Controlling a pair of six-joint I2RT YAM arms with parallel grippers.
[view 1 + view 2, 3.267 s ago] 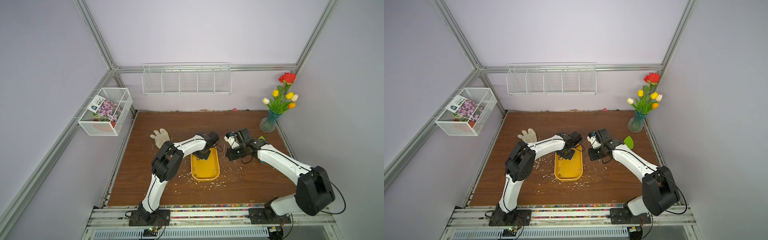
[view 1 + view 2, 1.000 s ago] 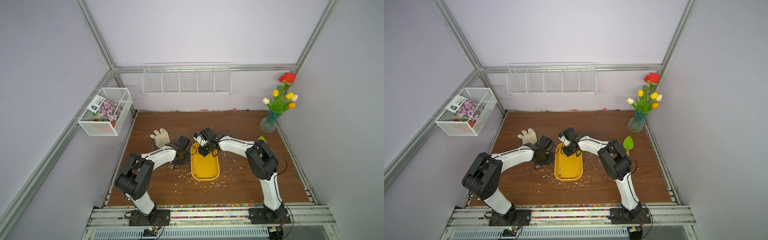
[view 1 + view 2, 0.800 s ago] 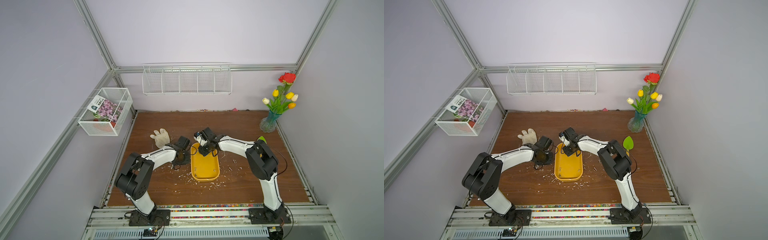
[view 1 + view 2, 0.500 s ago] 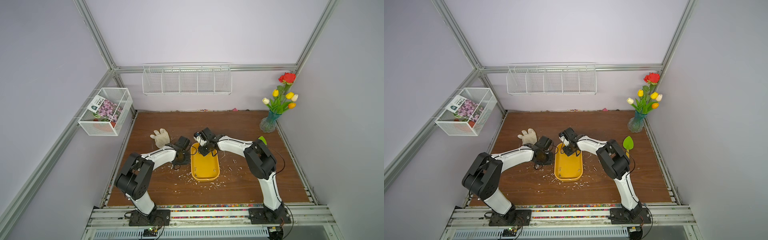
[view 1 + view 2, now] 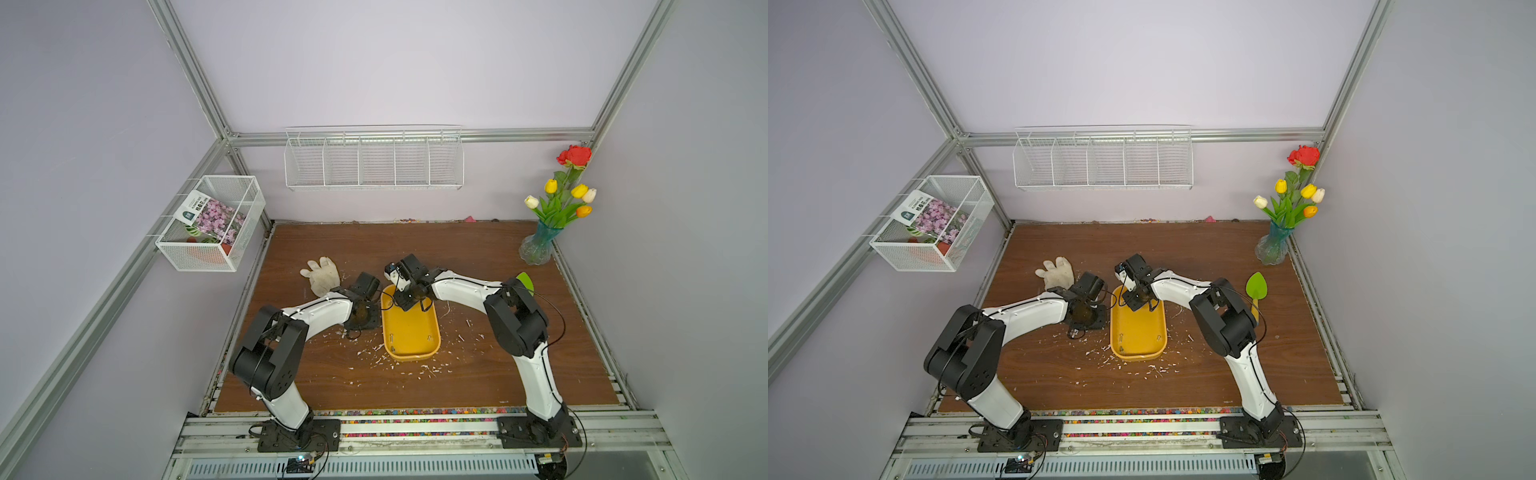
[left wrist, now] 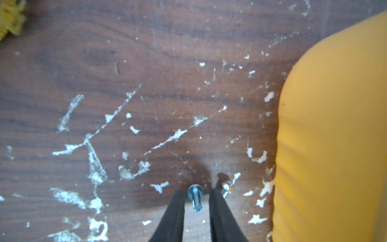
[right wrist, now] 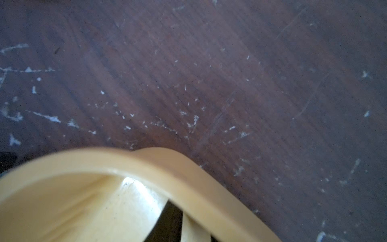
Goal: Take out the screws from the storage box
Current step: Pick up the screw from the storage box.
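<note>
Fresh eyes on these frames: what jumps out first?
The yellow storage box sits in the middle of the brown table, ringed by white flakes. The left gripper stands beside the box, a screw lying loose between its open jaws, while the right gripper reaches down at the box's far end. Bright flowers stand in the far right corner.
</note>
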